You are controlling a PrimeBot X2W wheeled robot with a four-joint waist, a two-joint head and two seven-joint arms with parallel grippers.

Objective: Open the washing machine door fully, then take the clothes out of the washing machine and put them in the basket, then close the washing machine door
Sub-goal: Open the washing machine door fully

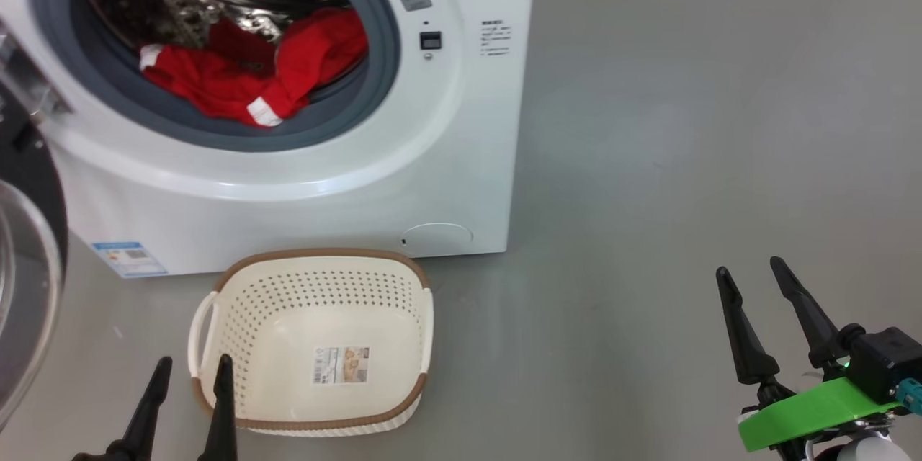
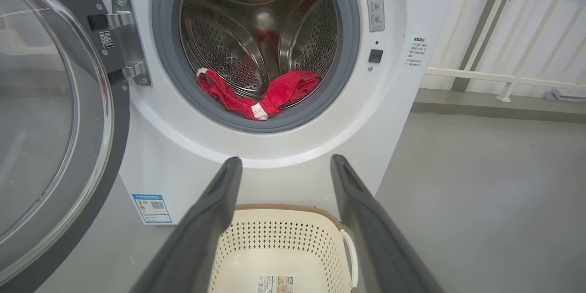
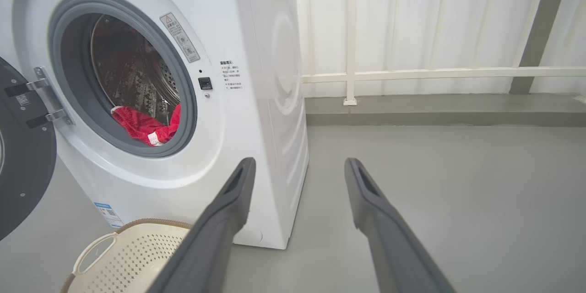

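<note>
The white washing machine (image 1: 461, 158) stands with its door (image 2: 50, 137) swung wide open to the left, black rim and glass bowl showing. Red clothes (image 1: 252, 75) with white trim lie at the drum's front lip, also clear in the left wrist view as clothes (image 2: 256, 96). The cream basket (image 1: 238, 302) sits on the floor just in front of the machine, holding nothing but a paper label. My left gripper (image 1: 193, 369) hovers open at the basket's near left corner. My right gripper (image 1: 749, 270) hangs open over bare floor far to the right of the machine.
Grey floor (image 1: 684, 122) stretches to the right of the machine. A white railing (image 3: 435, 73) and a low kerb run behind it. The open door (image 1: 29, 288) juts out at the left, close to my left arm.
</note>
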